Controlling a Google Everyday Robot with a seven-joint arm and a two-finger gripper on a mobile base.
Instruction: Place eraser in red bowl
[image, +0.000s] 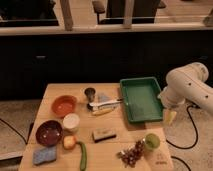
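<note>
Gripper seems to hang beside green tray, eraser well apart.

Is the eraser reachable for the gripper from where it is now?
Probably yes: the gripper hangs beside the green tray, and the eraser lies alone mid-table, uncovered, with the white cup and grapes apart from it.

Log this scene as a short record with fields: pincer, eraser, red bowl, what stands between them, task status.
pincer: pincer hangs at the table's right edge, beside the near right corner of the green tray
eraser: eraser lies flat mid-table toward the front, well apart from the pincer
red bowl: red bowl sits at the left, nothing visible inside
between: white cup stands between eraser and red bowl
status: eraser not yet in the red bowl
</note>
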